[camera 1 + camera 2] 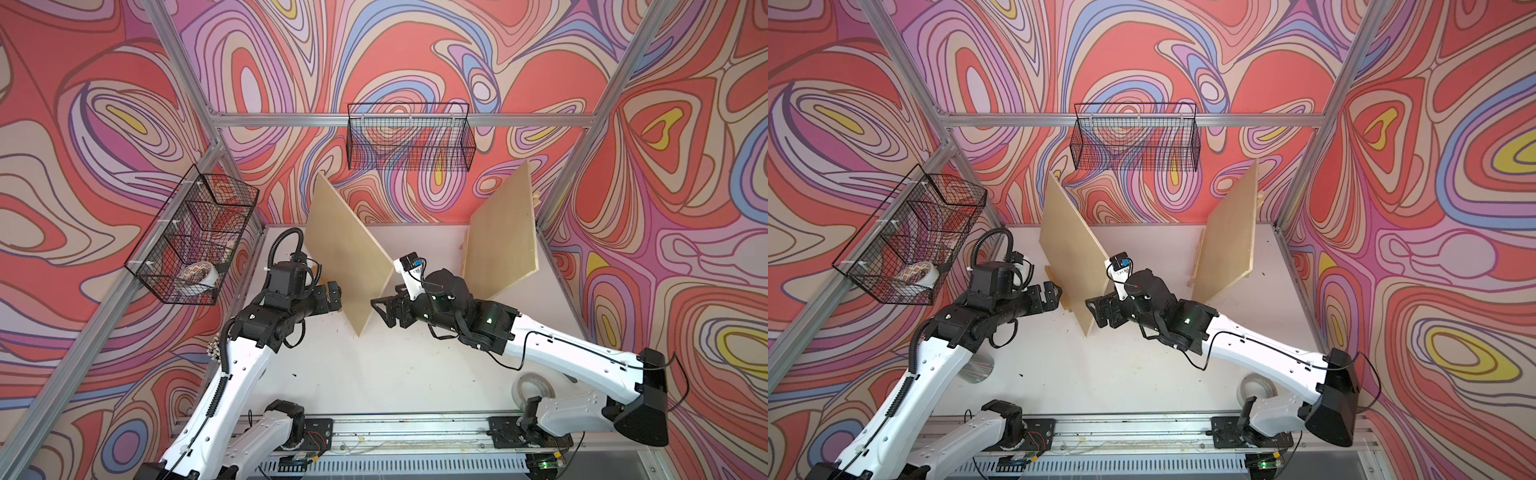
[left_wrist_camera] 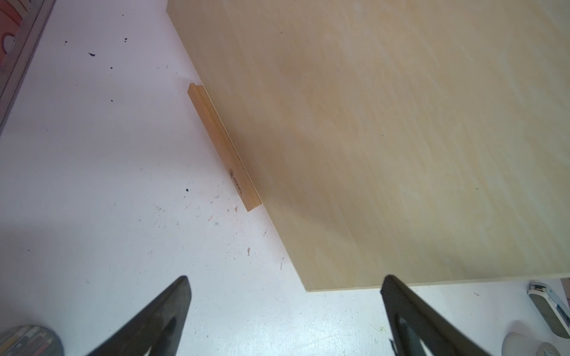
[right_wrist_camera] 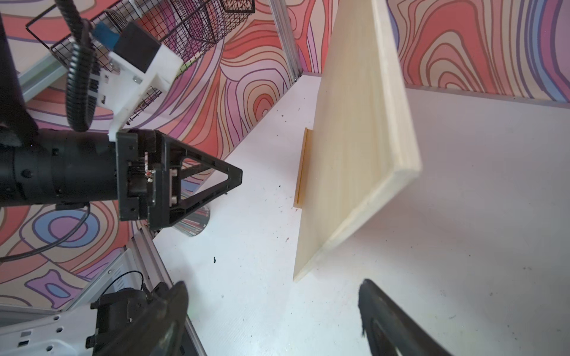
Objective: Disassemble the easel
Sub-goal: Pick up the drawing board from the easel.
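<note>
Shows a side-wall wire basket holding a tape roll in its front compartment, and a cup of pencils on the table. Places the easel mid-table, propping a board between left fingers and right fingers, both pairs apart.

Above the bench: back wire basket, side wire basket holding patterned tape. On the bench: tape roll.

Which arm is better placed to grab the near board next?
Probably right. The right gripper, open, faces the board's thin near edge end-on; the left gripper, also open, faces its broad flat side.
</note>
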Robot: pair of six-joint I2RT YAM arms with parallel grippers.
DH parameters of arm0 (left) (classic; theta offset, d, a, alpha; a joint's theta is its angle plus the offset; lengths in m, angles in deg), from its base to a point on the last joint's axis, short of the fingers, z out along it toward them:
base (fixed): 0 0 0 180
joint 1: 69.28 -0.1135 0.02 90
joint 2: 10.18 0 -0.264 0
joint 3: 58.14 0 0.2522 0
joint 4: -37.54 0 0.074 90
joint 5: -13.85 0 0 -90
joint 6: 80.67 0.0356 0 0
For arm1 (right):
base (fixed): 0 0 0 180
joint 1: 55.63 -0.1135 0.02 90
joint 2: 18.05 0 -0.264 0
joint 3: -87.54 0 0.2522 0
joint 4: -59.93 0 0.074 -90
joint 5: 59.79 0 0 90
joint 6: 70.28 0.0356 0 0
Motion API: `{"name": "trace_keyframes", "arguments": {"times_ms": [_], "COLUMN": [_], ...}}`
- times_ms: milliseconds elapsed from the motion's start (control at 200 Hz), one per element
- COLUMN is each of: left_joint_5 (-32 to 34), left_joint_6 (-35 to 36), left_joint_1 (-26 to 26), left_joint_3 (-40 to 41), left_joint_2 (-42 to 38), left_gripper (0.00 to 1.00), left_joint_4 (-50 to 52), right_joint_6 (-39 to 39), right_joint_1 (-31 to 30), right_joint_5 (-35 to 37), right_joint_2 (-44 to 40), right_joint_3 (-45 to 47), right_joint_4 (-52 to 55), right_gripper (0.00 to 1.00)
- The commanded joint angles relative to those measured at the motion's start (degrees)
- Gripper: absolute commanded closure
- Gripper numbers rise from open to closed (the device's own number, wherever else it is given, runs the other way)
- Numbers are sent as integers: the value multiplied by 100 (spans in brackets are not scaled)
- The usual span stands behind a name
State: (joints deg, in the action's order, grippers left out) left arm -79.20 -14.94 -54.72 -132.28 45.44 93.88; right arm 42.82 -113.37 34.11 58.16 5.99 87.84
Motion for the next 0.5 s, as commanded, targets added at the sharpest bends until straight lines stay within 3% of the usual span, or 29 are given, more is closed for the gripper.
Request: {"name": "trace_keyframes", "arguments": {"times_ms": [0,125,315,496], "left_joint_5": [-78,-125,-151,-160], "left_joint_6": [-96,-126,-106,-124], "left_joint_1": [-30,-30,-29,-24], "left_joint_3": [102,112,122,135], "left_joint_2": [-12,22,24,37], "left_gripper": [1,1,1,1], "left_joint_4": [-129,-137,-145,-154], "right_joint_6": [-174,-556,-995,-1274], "right_joint_1": [8,15,16,32], "right_joint_5": [220,522,898,755], "right_joint_2": [71,652,1437,1782], "right_joint_3": [294,283,-50,463], "right_joint_4": [-866,-1887,-2822,-4409], "right_gripper": [10,12,29,41]}}
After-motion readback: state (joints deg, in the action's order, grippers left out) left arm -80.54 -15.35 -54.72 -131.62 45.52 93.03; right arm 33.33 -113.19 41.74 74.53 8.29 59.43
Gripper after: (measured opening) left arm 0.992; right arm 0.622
